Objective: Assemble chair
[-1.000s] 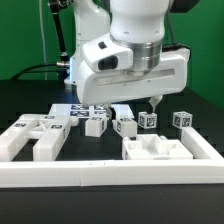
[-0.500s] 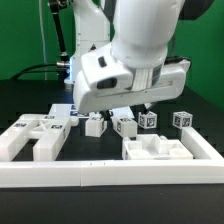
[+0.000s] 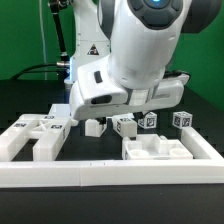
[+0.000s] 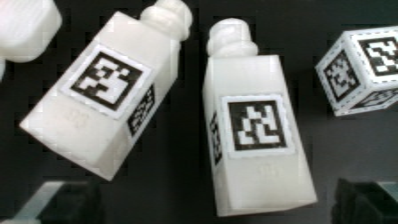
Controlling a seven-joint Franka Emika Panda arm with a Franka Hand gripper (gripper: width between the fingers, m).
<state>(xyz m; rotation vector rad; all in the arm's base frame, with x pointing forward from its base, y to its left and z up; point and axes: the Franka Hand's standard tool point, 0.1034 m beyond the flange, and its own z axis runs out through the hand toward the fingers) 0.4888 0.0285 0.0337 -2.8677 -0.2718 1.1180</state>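
Chair assembly, picking stage: the gripper (image 4: 210, 197) hangs spread wide and empty over the loose legs.

The chair is all in pieces on the table (image 3: 100, 150). One panel (image 3: 35, 135) lies at the front corner on the exterior view's left and a second panel (image 3: 160, 150) at the front on that view's right, both just behind the rail (image 3: 110, 176). A row of small tagged parts sits nearer the far edge. In the wrist view a leg (image 4: 249, 115) lies flat, tag up, one end between the fingertips (image 4: 50, 198) and its peg end pointing away from them. Another leg (image 4: 103, 95) lies beside it, not touching, and a cube (image 4: 365, 65) lies on its other side. The step looks like fetching a leg. The next move calls for coming straight down astride it, clear of its neighbour, then closing across its narrow sides.
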